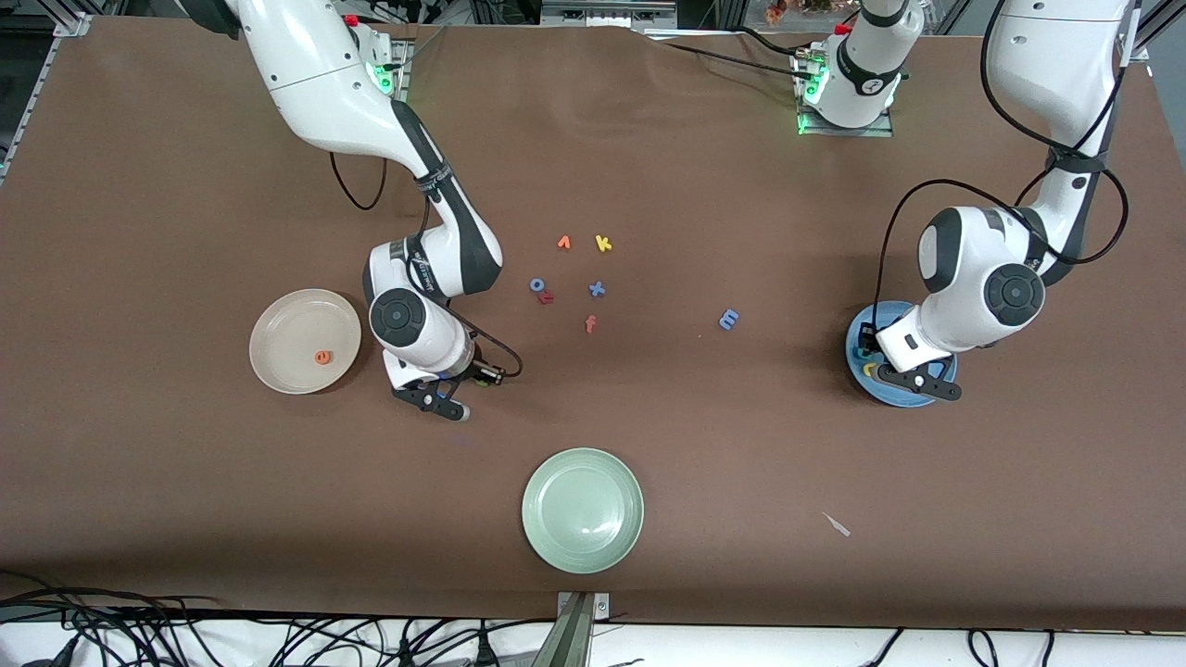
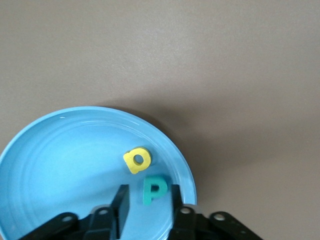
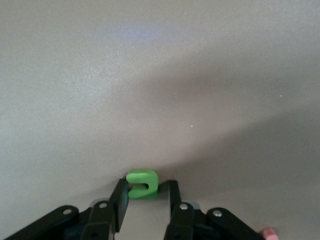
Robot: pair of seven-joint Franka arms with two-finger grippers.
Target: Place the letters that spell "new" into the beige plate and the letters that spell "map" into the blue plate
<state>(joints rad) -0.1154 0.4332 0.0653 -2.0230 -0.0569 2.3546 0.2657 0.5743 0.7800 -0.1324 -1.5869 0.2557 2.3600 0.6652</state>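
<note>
Right gripper (image 3: 146, 200) closing around green n (image 3: 142, 183) on worktop (image 1: 185, 482) beside beige plate (image 1: 278, 320), which holds e (image 1: 322, 357); left gripper (image 2: 148, 200) parted over blue plate (image 2: 60, 155), a (image 2: 137, 160) and p (image 2: 153, 189) inside; m (image 1: 729, 320) awaits

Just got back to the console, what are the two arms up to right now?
The right gripper is closing around a green letter n on the table beside the beige plate, which holds an orange e. The left gripper is open over the blue plate, where a yellow a and teal p lie. The blue m is on the table.
</note>
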